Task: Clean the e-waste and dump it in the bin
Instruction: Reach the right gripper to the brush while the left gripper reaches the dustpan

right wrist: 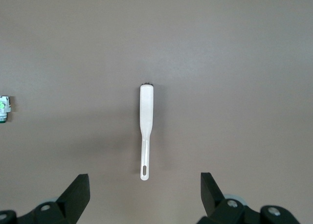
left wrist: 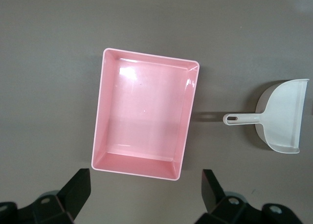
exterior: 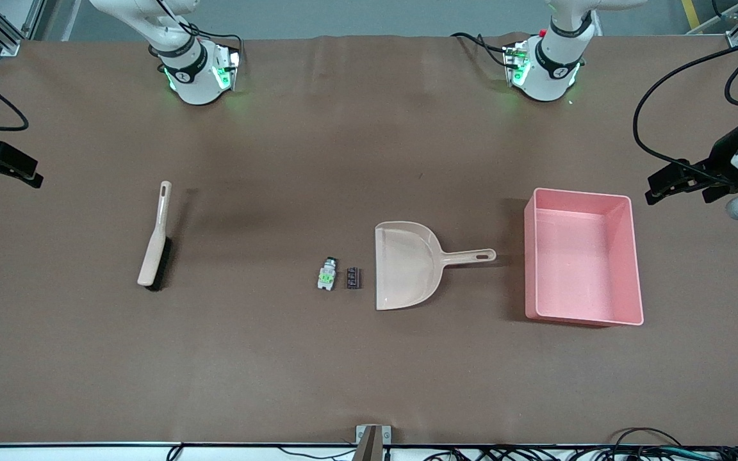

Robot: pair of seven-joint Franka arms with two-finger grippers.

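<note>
The e-waste is two tiny parts side by side mid-table: a white-grey one with a green patch [exterior: 327, 274] and a dark block [exterior: 353, 278]. They lie just off the open mouth of the beige dustpan [exterior: 407, 264]. The empty pink bin [exterior: 583, 256] stands beside the dustpan's handle, toward the left arm's end. My left gripper [exterior: 655, 187] is open and empty, in the air over the table beside the bin; its wrist view [left wrist: 145, 194] shows the bin [left wrist: 144, 116] and the dustpan [left wrist: 283, 116]. My right gripper [exterior: 32, 173] is open and empty, over the right arm's end of the table.
A beige hand brush [exterior: 154, 237] with dark bristles lies flat toward the right arm's end; in the right wrist view the brush [right wrist: 146, 121] lies below the open gripper [right wrist: 145, 194], with the green-patched part [right wrist: 4, 109] at the picture's edge. Brown cloth covers the table.
</note>
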